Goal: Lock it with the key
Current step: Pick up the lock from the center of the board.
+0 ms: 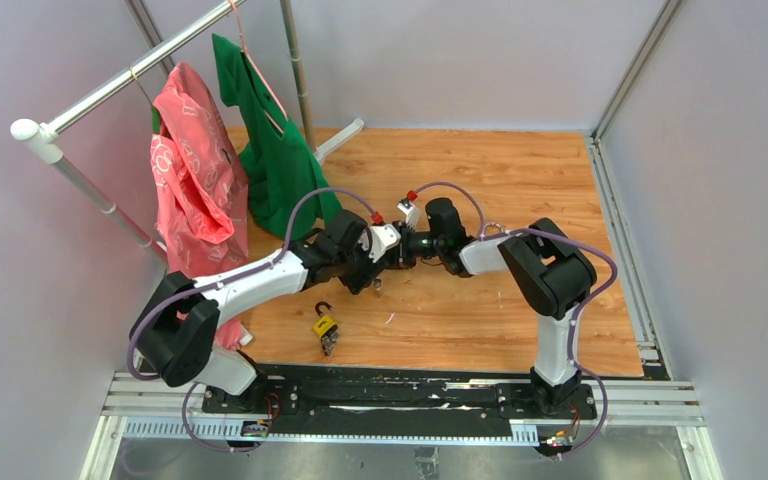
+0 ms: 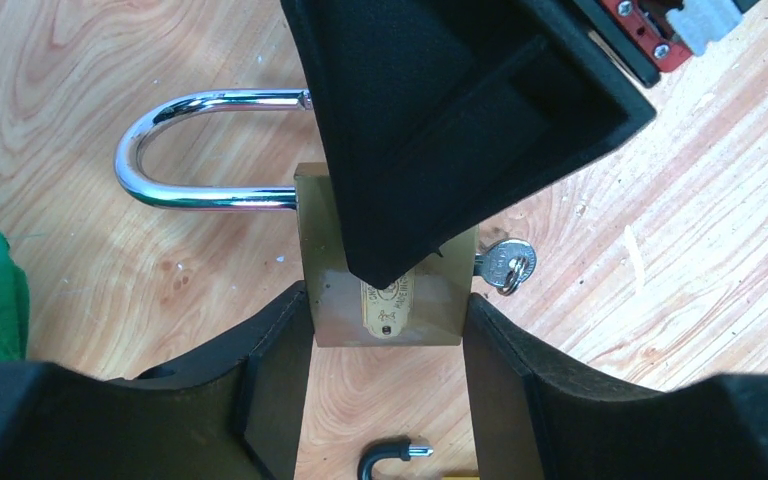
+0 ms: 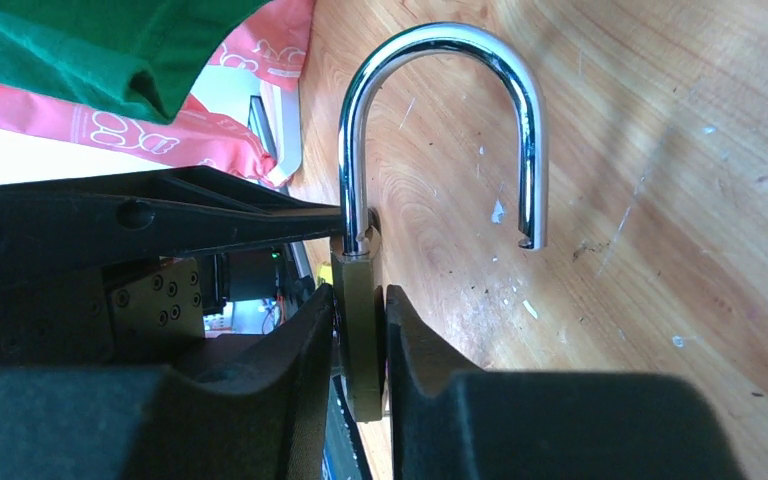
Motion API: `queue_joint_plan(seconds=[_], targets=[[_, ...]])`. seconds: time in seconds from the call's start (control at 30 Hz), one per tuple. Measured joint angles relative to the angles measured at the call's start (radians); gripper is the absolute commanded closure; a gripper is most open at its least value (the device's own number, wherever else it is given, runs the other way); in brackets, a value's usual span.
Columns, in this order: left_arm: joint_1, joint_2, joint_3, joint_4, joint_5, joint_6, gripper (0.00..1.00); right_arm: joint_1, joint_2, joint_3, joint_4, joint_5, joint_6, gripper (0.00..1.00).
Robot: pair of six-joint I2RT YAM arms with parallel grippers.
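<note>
At mid-table, between the two arms, held up off the wood: brass padlock [image 2: 385, 310], gripped from both sides. Shackle [image 3: 440, 110] open. One leg seated in the body, the free end clear of it and apparently swung aside. Key [image 2: 505, 265] sits in the keyway on the end opposite the shackle, with a small ring through its bow.

Left gripper [image 2: 388, 335]: fingers clamped on the body's two narrow ends, near its lower edge. Right gripper [image 3: 360, 300]: fingers pinched on the body's broad faces, seen edge-on from its own wrist camera. In the left wrist view its housing covers much of the lock.

Step in hand, as I judge it: closing the shackle, then working the key. To do it well, one gripper should hold the body firm while the other lets go. The freed one swings the free leg over its hole and presses it straight down. Keep the key end unobstructed, as it is now, because the turn needs a clean pinch on the bow.

Near edge: a second, smaller yellow padlock [image 1: 325, 328] lies on the wooden tabletop [image 1: 480, 320]. Far left: clothes rack [image 1: 90, 95] with a pink garment [image 1: 195, 180] and a green garment [image 1: 275, 150].

Containers: none seen.
</note>
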Motion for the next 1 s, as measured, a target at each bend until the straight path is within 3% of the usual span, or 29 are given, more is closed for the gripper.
queue_joint_plan(seconds=[0.07, 0.13, 0.17, 0.2, 0.23, 0.27, 0.53, 0.73, 0.83, 1.0], targets=[[0.0, -0.004, 0.0, 0.0, -0.008, 0.0, 1.0, -0.001, 0.0, 0.016, -0.029, -0.006, -0.017, 1.0], [0.002, -0.005, 0.0, 0.0, -0.007, 0.0, 0.99, -0.003, -0.006, 0.027, -0.062, -0.013, -0.053, 1.0], [0.003, -0.005, 0.0, 0.0, 0.0, 0.001, 0.76, -0.004, -0.011, 0.027, -0.076, -0.014, -0.067, 1.0], [0.003, -0.005, 0.0, 0.001, 0.01, 0.001, 0.37, -0.005, -0.018, 0.027, -0.088, -0.014, -0.078, 1.0], [0.004, -0.007, 0.0, 0.001, 0.026, 0.005, 0.08, -0.005, -0.027, 0.027, -0.106, -0.013, -0.09, 1.0], [0.007, -0.011, 0.0, 0.002, 0.045, 0.01, 0.01, -0.007, -0.039, 0.027, -0.127, -0.014, -0.104, 1.0], [0.104, -0.108, 0.021, 0.004, 0.289, 0.08, 0.0, -0.024, -0.213, 0.027, -0.39, -0.009, -0.375, 1.0], [0.201, -0.111, 0.214, -0.349, 0.492, 0.384, 0.27, -0.031, -0.358, 0.029, -0.639, -0.006, -0.671, 1.0], [0.2, -0.128, 0.306, -0.487, 0.536, 0.487, 0.33, -0.029, -0.502, 0.029, -0.753, -0.021, -0.828, 1.0], [0.198, -0.284, 0.336, -0.61, 0.58, 0.594, 0.15, -0.008, -0.7, 0.09, -0.908, -0.035, -1.051, 1.0]])
